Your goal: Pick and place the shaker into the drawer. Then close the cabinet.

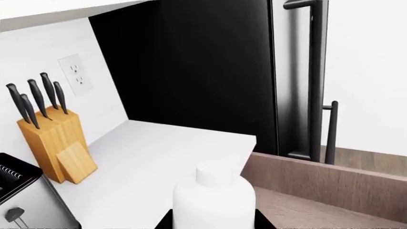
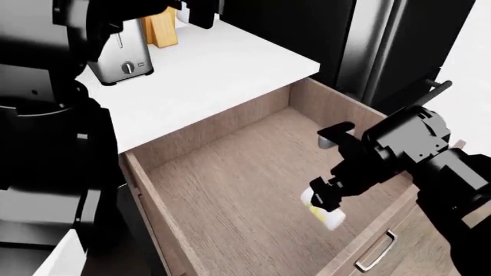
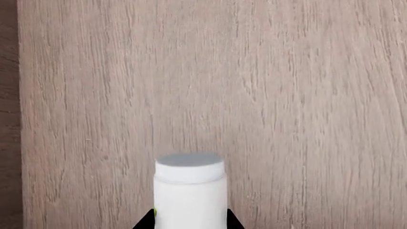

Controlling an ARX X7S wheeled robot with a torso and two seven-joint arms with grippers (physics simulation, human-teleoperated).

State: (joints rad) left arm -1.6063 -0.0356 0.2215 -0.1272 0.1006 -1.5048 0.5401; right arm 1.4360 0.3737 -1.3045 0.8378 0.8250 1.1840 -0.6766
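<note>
The shaker (image 2: 328,213), a small white cylinder with yellow marks, is gripped by my right gripper (image 2: 322,198) low over the floor of the open drawer (image 2: 146,184), near its front right part. In the right wrist view the shaker (image 3: 189,191) sits between the black jaws of the right gripper (image 3: 189,225) above the wood-grain drawer floor (image 3: 286,95). My left gripper (image 2: 201,11) is raised over the cabinet's white top (image 2: 215,63). In the left wrist view the left gripper (image 1: 213,225) has its jaws against a plain white capped bottle (image 1: 215,195).
A tall black glossy fridge (image 2: 383,34) stands behind the drawer's far right corner. A knife block (image 1: 57,143) and a toaster (image 2: 123,60) stand at the back of the counter. A silver handle (image 2: 376,253) shows on the front of the drawer.
</note>
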